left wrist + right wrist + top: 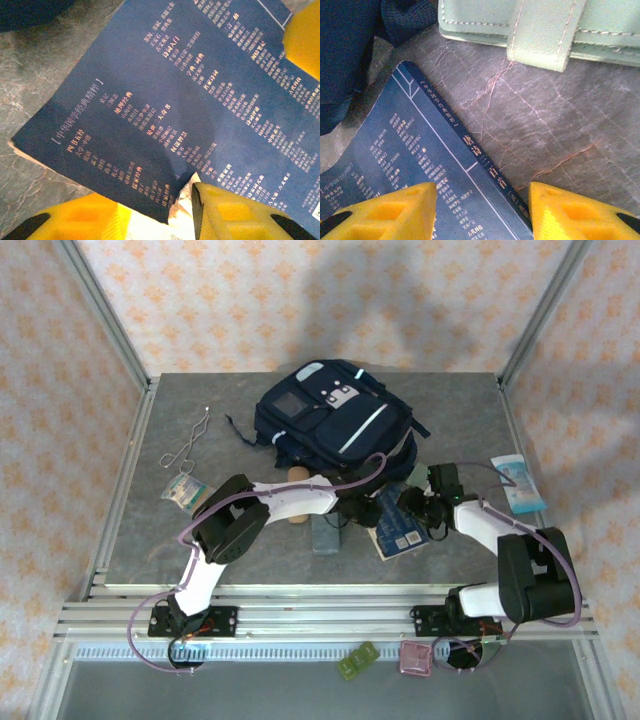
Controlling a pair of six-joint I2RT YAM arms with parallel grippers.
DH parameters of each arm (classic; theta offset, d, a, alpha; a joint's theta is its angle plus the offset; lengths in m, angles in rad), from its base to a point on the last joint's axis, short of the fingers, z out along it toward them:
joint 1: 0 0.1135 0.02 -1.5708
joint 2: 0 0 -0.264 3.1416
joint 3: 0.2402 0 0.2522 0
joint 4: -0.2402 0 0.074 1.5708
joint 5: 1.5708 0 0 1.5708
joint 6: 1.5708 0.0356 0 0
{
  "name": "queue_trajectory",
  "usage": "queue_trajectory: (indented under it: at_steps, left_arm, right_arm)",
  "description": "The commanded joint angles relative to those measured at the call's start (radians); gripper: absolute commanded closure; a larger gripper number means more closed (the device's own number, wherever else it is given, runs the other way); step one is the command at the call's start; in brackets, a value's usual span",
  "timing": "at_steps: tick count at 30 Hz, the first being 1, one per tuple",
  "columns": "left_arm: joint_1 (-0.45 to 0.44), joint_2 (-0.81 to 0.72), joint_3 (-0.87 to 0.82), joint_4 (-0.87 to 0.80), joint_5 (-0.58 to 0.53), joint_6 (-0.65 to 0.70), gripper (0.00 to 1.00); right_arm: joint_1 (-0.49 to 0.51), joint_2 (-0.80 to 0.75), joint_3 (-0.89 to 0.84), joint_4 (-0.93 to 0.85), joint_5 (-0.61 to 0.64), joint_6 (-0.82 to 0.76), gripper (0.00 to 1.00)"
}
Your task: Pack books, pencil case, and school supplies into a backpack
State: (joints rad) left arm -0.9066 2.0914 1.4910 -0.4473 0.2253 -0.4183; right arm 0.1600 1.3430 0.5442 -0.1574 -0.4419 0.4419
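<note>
Under spread right gripper (481, 202): blue book (410, 150) spine edge, on table (560, 125).

Navy striped backpack (335, 415) flat mid-table, dark blue book (402, 527) face-down just near it, grey-blue case (326, 533) alongside, tan case (297, 474) beside backpack.

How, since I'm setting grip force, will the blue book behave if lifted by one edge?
Probably floppy: the book looks thin and its cover corner curls near the left gripper, so it may sag. Likely light for its size, being so slim. Lying flat on the table, it should slide rather than tip if pushed.
</note>
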Motion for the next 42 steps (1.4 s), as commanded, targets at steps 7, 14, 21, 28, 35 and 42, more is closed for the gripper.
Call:
queue_trajectory:
  at_steps: [7, 14, 21, 28, 35, 42]
  left_arm:
    - [-0.001, 0.096, 0.008, -0.11, -0.091, 0.041, 0.77]
    - [0.013, 0.095, -0.031, -0.07, -0.093, 0.046, 0.81]
    - [0.017, 0.069, -0.064, -0.024, -0.094, 0.04, 0.83]
    - [0.019, 0.056, -0.079, -0.002, -0.094, 0.032, 0.85]
    - [0.069, -0.098, -0.106, 0.043, -0.113, -0.022, 0.73]
    - [0.127, -0.337, -0.037, 0.039, -0.163, -0.056, 0.51]
  right_arm:
    - [-0.007, -0.108, -0.033, 0.014, -0.26, -0.003, 0.52]
    - [-0.015, -0.152, -0.058, 0.079, -0.455, 0.003, 0.53]
    - [-0.014, -0.103, -0.101, 0.161, -0.545, 0.016, 0.64]
    - [-0.013, -0.15, -0.099, 0.177, -0.501, 0.049, 0.72]
    - [-0.006, -0.203, -0.015, 0.028, -0.333, -0.031, 1.0]
    - [0.065, -0.319, 0.197, -0.116, -0.095, -0.122, 1.0]
